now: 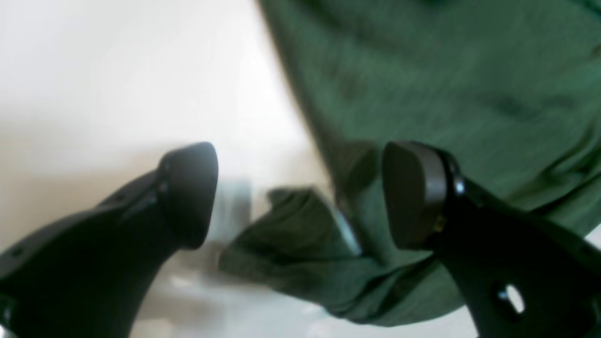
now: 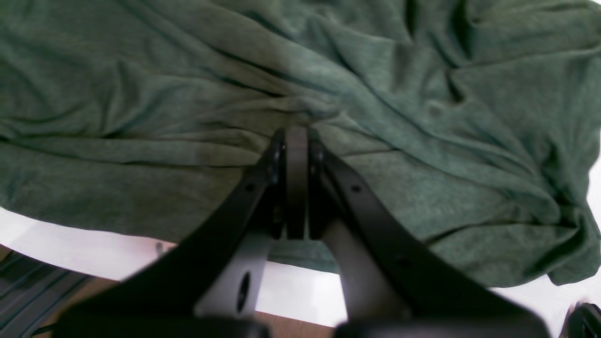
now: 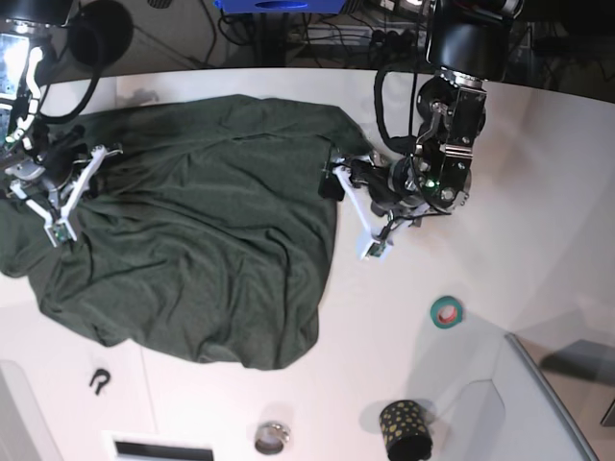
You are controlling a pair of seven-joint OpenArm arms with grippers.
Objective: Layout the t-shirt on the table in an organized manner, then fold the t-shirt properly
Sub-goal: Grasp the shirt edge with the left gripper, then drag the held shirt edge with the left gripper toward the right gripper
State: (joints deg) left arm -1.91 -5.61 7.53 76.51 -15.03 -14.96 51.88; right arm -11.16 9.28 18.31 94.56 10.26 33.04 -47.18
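1. left wrist view: two black fingers (image 1: 188,195) of the left gripper (image 1: 300,195) fill the foreground, spread wide with nothing between them. the t-shirt (image 1: 446,94) lies ahead and to the right; a loose folded corner of it sits past the tips in the gap between them, not gripped. white table (image 1: 117,70) shows to the left.

2. right wrist view: the right gripper (image 2: 296,141) has its fingers pressed together, tips sunk into a bunched ridge of the green cloth; creases run out from that spot, so it looks pinched on the cloth. the shirt fills nearly the whole view, and a strip of table shows along the near edge.

3. base view: the shirt lies rumpled, spread over the left half of the table (image 3: 538,173). the right gripper sits on its far-left edge; the left gripper is down astride its upper-right edge, one finger over the cloth. my judgement: the coming move turns on that right edge, which the left arm is nearer to.
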